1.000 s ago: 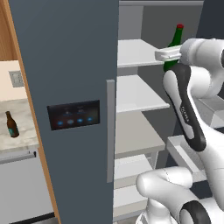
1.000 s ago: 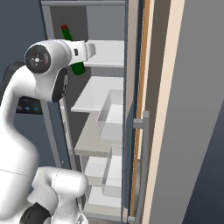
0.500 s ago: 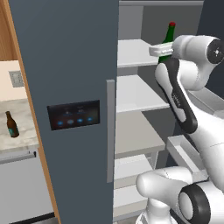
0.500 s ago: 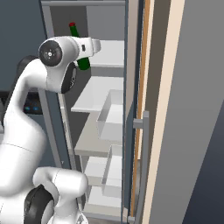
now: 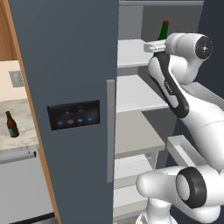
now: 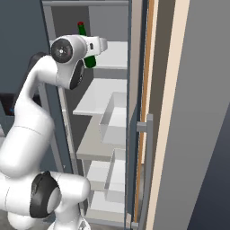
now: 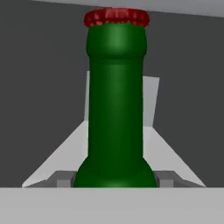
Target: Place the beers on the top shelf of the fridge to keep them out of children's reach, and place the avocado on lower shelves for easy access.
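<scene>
A green beer bottle with a red cap stands upright over the top shelf of the open fridge. My gripper is shut on its body. In the right base view the green bottle shows behind my hand, and its base shows below it. The hand view looks at the green bottle's neck, which rises from my gripper. The brown beer bottle stands on the counter left of the fridge. The lower shelves are bare. The avocado is out of view.
The fridge door, with its grey bar handle and black lit panel, stands left of the shelves. Door bins hang on the right door. A wooden cabinet side lies further right.
My arm has carried the green bottle upward and deeper into the fridge, from in front of the top shelf to over it. The grip is unchanged.
</scene>
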Motion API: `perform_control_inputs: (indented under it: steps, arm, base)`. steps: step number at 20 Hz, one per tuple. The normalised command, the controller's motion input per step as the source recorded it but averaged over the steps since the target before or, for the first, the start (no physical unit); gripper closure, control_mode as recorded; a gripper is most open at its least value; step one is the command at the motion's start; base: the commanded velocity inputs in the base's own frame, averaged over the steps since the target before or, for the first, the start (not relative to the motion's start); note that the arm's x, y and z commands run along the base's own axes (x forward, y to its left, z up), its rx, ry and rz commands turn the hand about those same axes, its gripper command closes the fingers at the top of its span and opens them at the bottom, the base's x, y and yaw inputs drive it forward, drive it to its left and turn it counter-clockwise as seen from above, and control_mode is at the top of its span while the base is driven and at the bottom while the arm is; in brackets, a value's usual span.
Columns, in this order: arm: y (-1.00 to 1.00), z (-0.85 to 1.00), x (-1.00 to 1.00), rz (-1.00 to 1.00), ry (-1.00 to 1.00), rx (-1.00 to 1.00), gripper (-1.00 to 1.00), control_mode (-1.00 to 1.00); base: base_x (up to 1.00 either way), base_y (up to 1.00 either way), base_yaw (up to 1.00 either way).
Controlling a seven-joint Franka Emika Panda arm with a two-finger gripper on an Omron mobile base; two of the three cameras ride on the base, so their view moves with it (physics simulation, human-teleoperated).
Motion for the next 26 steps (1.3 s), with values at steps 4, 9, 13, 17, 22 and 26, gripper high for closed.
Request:
perform_control_inputs:
  steps: [4, 9, 13, 17, 22, 26]
  arm:
    - [-0.04, -0.05, 0.46, 0.0, 0.0, 0.04, 1.0, -1.0]
    - [-0.03, -0.1, 0.45, 0.0, 0.0, 0.03, 1.0, -1.0]
    - [-0.04, -0.11, 0.46, 0.0, 0.01, 0.01, 1.0, -1.0]
    - [-0.02, -0.09, 0.47, 0.0, 0.01, 0.0, 1.0, -1.0]
    - [0.0, -0.07, 0.49, 0.0, 0.01, 0.0, 1.0, -1.0]
    - [0.0, -0.09, 0.51, 0.0, 0.0, 0.0, 1.0, -1.0]
  base:
    - [0.0, 0.0, 0.0]
    - [0.0, 0.0, 0.0]
    - [0.0, 0.0, 0.0]
    - [0.0, 0.0, 0.0]
    - [0.0, 0.0, 0.0]
    - [0.0, 0.0, 0.0]
